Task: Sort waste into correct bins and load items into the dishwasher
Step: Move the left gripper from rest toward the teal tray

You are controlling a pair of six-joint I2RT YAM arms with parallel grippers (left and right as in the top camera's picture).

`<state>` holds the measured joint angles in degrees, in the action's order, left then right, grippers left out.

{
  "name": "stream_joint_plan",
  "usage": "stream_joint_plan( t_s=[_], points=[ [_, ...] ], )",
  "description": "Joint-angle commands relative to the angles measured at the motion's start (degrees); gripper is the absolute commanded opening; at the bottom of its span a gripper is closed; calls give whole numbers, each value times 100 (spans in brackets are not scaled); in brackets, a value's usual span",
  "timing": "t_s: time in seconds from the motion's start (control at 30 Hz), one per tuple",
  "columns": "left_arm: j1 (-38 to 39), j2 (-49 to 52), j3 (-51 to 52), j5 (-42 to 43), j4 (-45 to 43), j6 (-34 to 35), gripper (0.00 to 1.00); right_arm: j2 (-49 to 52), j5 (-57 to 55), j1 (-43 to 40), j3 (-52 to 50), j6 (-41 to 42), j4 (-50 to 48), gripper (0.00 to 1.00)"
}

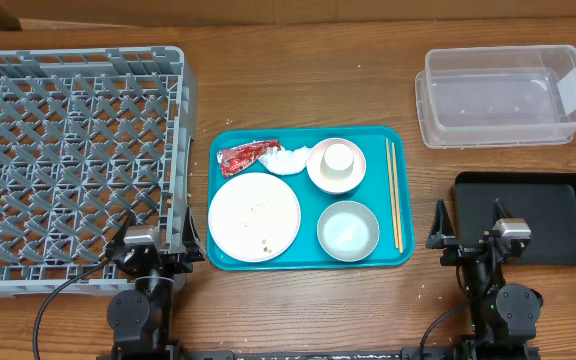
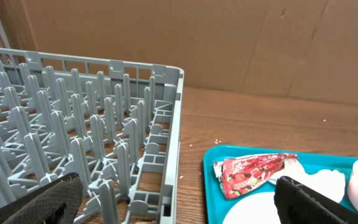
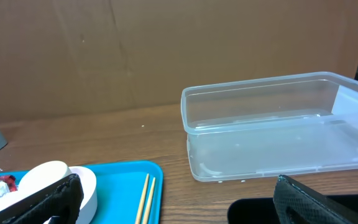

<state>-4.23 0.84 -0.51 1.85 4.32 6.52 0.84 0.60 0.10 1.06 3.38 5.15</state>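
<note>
Left gripper jaws spread, nothing held; grey lattice dish rack ahead-left of it. Between the grippers, teal tray: red wrapper, napkin, crumbed plate, cup in bowl, second bowl, chopsticks. Right gripper spread, nothing held; black tray ahead-right, clear tub further ahead. Wood table, cardboard wall.

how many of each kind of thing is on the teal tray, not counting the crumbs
red wrapper: 1
white napkin: 1
white plate: 1
bowls: 2
white cup: 1
chopsticks: 2
total: 8
</note>
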Motion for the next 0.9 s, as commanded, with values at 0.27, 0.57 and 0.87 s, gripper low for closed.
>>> stream_joint_plan(
  t_s=[0.27, 0.57, 0.87],
  points=[
    [-35, -59, 24, -37, 11, 79, 100, -55, -46, 17, -61, -22, -37, 100],
    [-35, -59, 24, -37, 11, 76, 100, -55, -48, 17, -61, -22, -37, 100],
    [-22, -59, 22, 2841, -994, 3510, 100, -55, -48, 17, -61, -22, -37, 100]
  ],
)
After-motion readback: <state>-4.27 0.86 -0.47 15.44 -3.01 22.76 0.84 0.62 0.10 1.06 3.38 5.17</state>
